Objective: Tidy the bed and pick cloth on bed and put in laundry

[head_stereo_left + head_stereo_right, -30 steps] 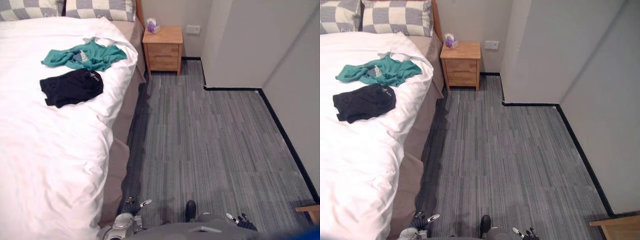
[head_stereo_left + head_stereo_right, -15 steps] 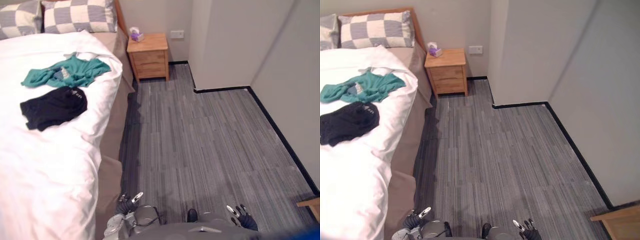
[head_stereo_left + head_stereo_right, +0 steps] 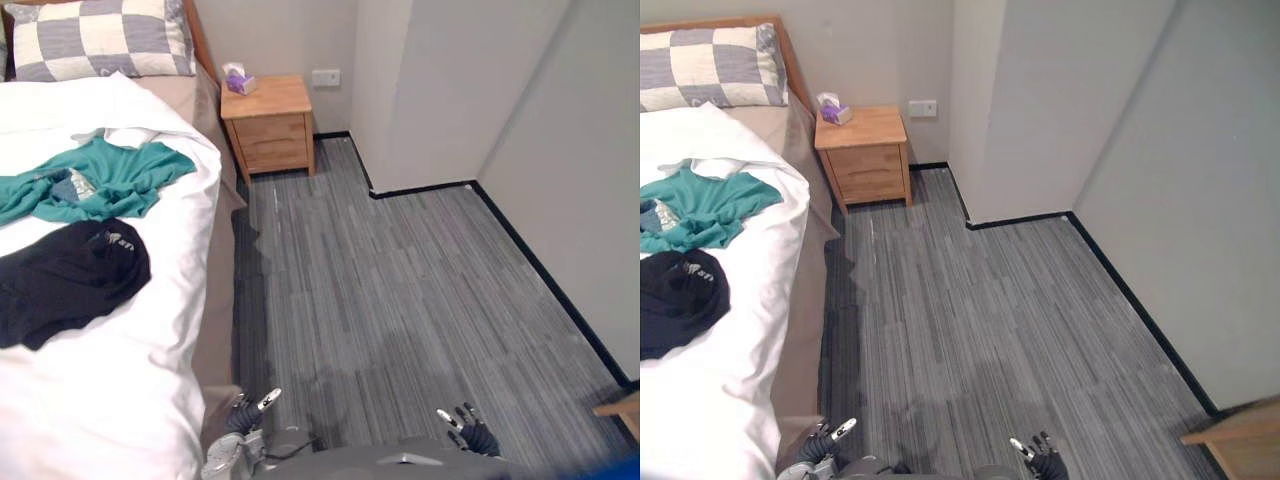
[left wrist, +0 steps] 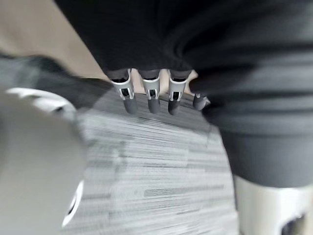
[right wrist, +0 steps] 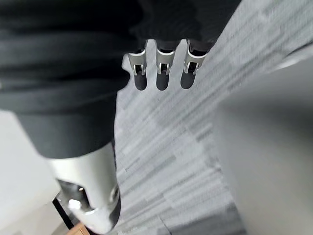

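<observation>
Teal cloth (image 3: 95,180) at ten o'clock and black cloth (image 3: 65,285) at nine lie close together on a white duvet (image 3: 120,400). Left hand (image 3: 252,407) and right hand (image 3: 466,427) hang low at six o'clock, fingers straight, empty. A careless grab could pinch duvet along with cloth.

2 cloths lie on the bed (image 3: 130,400), which has a white, slightly rumpled duvet over it. The teal cloth (image 3: 105,178) is crumpled and spread flat nearer the checked pillow (image 3: 100,38), with 1 end reaching toward the bed's floor-side edge. The black cloth (image 3: 65,282) lies bunched in a loose heap just beside it, farther from the pillow; whether the 2 touch cannot be told
</observation>
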